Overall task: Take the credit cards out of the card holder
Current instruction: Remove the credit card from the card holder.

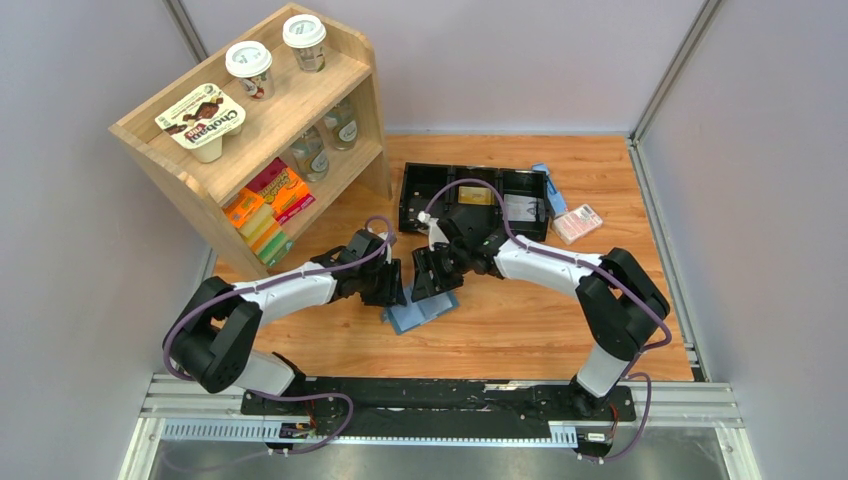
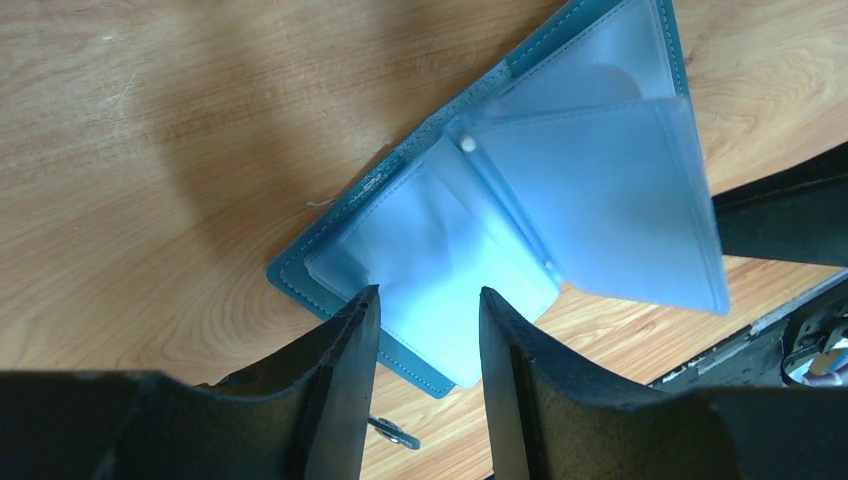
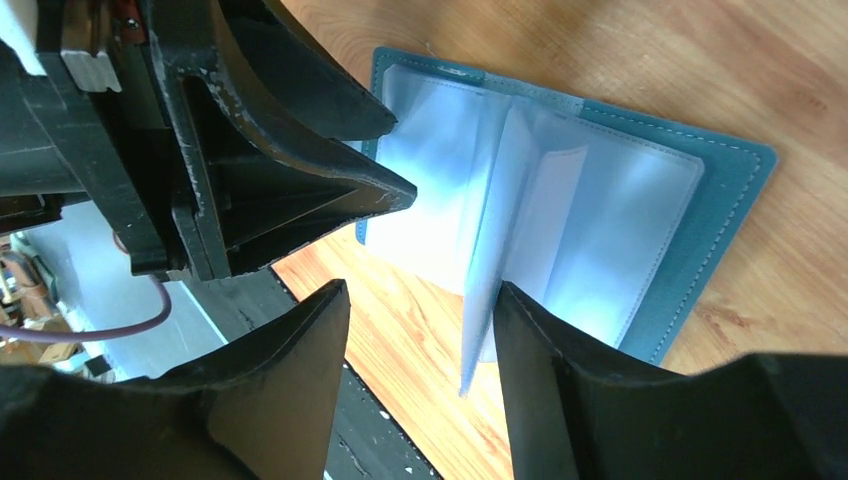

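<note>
The teal-blue card holder [image 1: 418, 312] lies open on the wooden table, its translucent grey-blue sleeves fanned out. No black credit card shows in any view. My left gripper [image 1: 393, 290] is open, its fingertips over the holder's near corner [image 2: 440, 270]. My right gripper [image 1: 437, 275] is open just right of it. In the right wrist view [image 3: 420, 300] one sleeve leaf [image 3: 480, 300] stands upright against the inner face of the right-hand finger [image 3: 540, 350]. The holder's cover [image 3: 730, 190] lies flat beyond. The left gripper's fingers [image 3: 300, 190] show at the upper left there.
A long black tray [image 1: 412, 195] stands behind the grippers, holding a gold card [image 1: 476, 196] and a whitish card [image 1: 520, 208]. A pink-white packet [image 1: 577, 223] lies to its right. A wooden shelf [image 1: 260, 130] with cups and boxes stands at the back left.
</note>
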Available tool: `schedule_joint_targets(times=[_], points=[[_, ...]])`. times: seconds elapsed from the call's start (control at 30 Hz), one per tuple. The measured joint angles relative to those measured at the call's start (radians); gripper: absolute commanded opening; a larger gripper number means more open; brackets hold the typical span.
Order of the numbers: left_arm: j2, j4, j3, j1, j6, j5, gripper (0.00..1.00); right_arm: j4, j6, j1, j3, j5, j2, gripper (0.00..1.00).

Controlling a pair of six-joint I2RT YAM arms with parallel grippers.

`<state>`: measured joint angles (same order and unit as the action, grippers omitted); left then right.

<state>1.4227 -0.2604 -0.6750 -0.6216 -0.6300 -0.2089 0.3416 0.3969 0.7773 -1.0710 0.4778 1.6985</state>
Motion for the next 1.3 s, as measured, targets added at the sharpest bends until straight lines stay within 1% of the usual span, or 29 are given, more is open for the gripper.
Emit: schedule_joint_targets(times=[0.07,0.17,0.3,0.47,0.5,0.53,0.57,0.67,0.7,0.83,0.87,1.07,1.3], points=[[0.000,0.000,0.000,0.001,-0.001,0.001,0.50,0.021,-0.002,0.006,-0.012,-0.032,0.000,0.63],[0.000,0.000,0.000,0.001,-0.001,0.001,0.50,0.066,-0.006,0.013,-0.036,-0.131,0.000,0.66],[0.000,-0.004,0.000,0.001,-0.001,0.003,0.48,0.101,-0.011,0.015,-0.049,-0.269,-0.001,0.67],[0.001,-0.013,-0.001,0.001,0.000,0.009,0.45,0.117,-0.025,0.016,-0.052,-0.331,0.000,0.67],[0.001,-0.015,-0.002,0.001,-0.001,0.011,0.41,0.117,-0.028,0.016,-0.054,-0.332,0.001,0.67],[0.001,-0.021,-0.003,0.001,0.000,0.015,0.40,0.115,-0.029,0.017,-0.058,-0.332,0.004,0.67],[0.001,-0.025,-0.004,0.001,-0.001,0.018,0.36,0.114,-0.030,0.019,-0.062,-0.330,0.008,0.66],[0.000,-0.051,-0.009,0.001,0.002,0.037,0.34,0.094,-0.032,0.021,-0.069,-0.322,0.033,0.66],[0.000,-0.058,-0.009,0.001,0.002,0.041,0.29,0.090,-0.032,0.023,-0.069,-0.319,0.041,0.66],[0.002,-0.089,-0.011,0.002,0.004,0.056,0.27,0.081,-0.035,0.025,-0.069,-0.302,0.079,0.66],[0.003,-0.092,-0.013,0.002,0.004,0.057,0.24,0.078,-0.036,0.025,-0.069,-0.300,0.088,0.66],[0.026,-0.103,-0.028,0.004,0.006,0.056,0.22,0.069,-0.046,0.025,-0.069,-0.283,0.111,0.63],[0.036,-0.109,-0.035,0.008,0.007,0.048,0.21,0.055,-0.050,0.025,-0.069,-0.219,0.111,0.59]])
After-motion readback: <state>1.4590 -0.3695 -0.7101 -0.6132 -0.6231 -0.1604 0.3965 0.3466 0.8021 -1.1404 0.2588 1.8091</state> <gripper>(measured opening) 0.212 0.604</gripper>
